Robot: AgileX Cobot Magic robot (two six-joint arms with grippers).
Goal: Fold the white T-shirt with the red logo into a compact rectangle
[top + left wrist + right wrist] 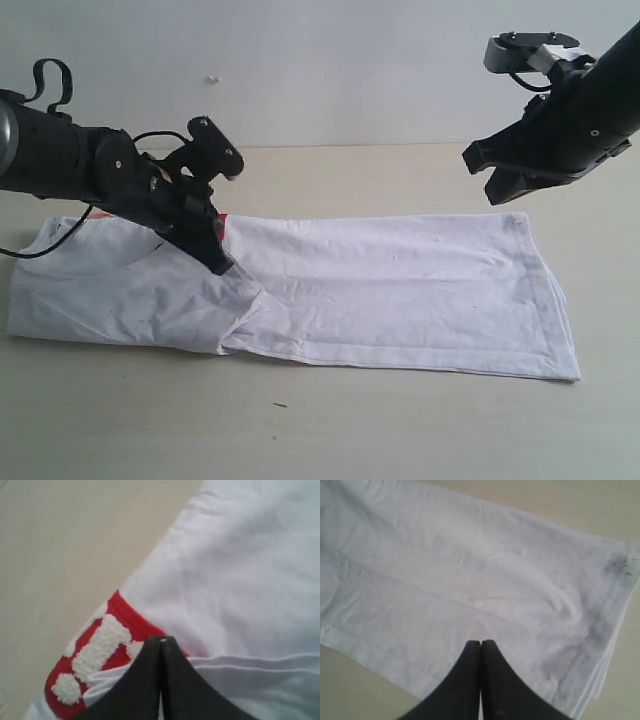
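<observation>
The white T-shirt [400, 285] lies folded lengthwise into a long band across the table. My left gripper [224, 264] is down on its middle-left part, jaws shut, with a hemmed edge of the cloth [250, 662] running in between the fingertips [150, 652]. The red logo [95, 650], fuzzy white letters on red, peeks from under a folded layer just past that gripper [161, 641]; in the exterior view only a red sliver [222, 218] shows. My right gripper [503, 192] hangs in the air over the shirt's far right corner, shut and empty [481, 642]. Below it lies smudged white cloth [470, 580].
The pale tabletop [330, 420] shows bare in front of the shirt and behind it toward the wall. The shirt's bottom hem [600, 630] has dark smudges near one corner. A black cable [50, 245] trails from the left arm over the shirt's left end.
</observation>
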